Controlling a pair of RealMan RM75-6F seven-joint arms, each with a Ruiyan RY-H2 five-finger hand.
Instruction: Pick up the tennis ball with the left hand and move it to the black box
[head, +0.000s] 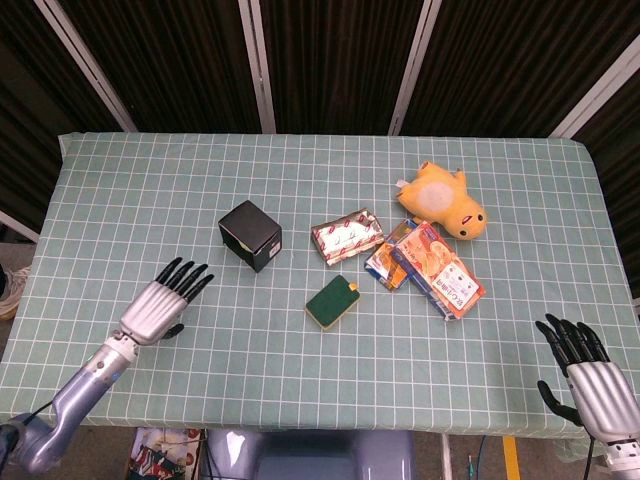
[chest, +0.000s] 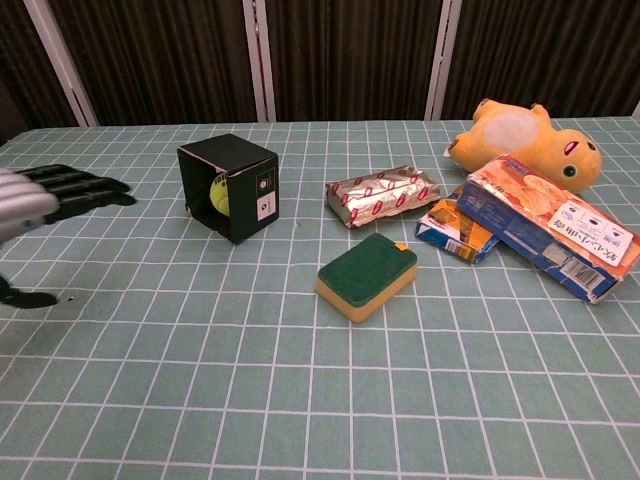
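Ball lies inside the box — left hand apart from it, empty.

We log the table (head: 120, 190) first, its checked green cloth running edge to edge. On it the black box (head: 250, 235) lies on its side, its open mouth facing the robot's left side; in the chest view the tennis ball (chest: 220, 193) shows yellow-green inside that opening, resting within the walls. The left hand (head: 160, 307) sits well apart from the box, nearer the table's front edge, its fingers straight and spread, nothing in them. The box with the ball lies ahead of those fingertips and off toward the table's middle. The right hand (head: 585, 375) hangs far off at the opposite front corner — also spread and empty. We judge the placement done; no approach looks needed.
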